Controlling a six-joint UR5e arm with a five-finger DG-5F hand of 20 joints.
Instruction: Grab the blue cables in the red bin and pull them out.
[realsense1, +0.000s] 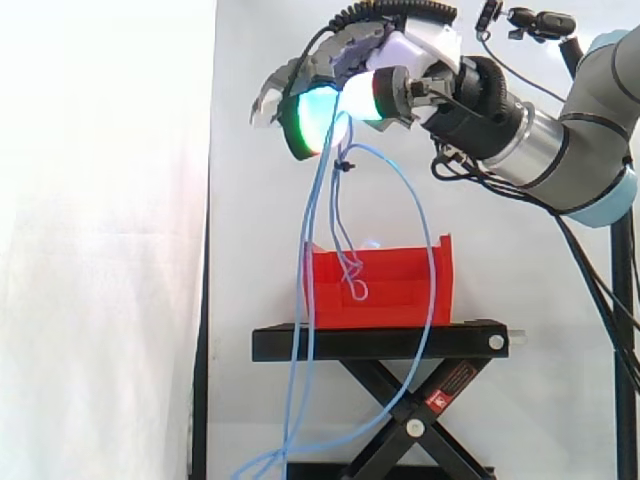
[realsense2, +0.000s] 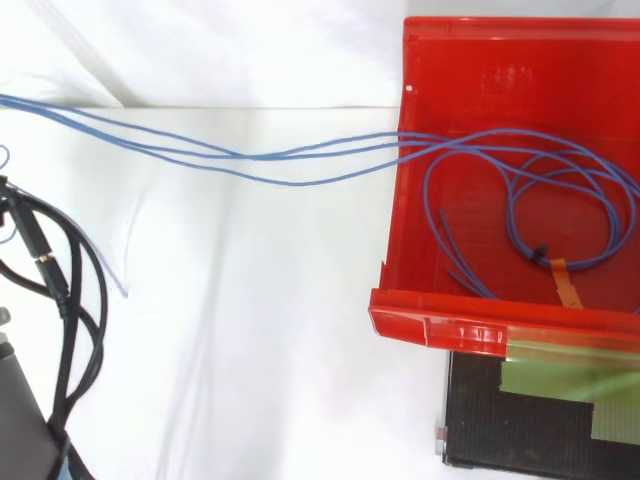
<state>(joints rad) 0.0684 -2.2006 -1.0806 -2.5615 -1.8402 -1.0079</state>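
In the side view my hand (realsense1: 372, 62) is high above the red bin (realsense1: 400, 290), fingers curled, its glowing green and cyan pads (realsense1: 312, 115) shut on the blue cables (realsense1: 322, 200). From the hand the strands hang down: a short loop dangles in front of the bin, long strands run past the stand to the floor, and one arcs right over the bin's front. In the top view the red bin (realsense2: 480, 70) holds coiled blue cables (realsense2: 520, 210) with three strands leading left over its wall.
The bin sits on a black scissor stand (realsense1: 380, 342), whose corner (realsense2: 520, 430) shows below the bin from above. An orange tag (realsense2: 565, 282) lies among the coils. A white curtain hangs behind.
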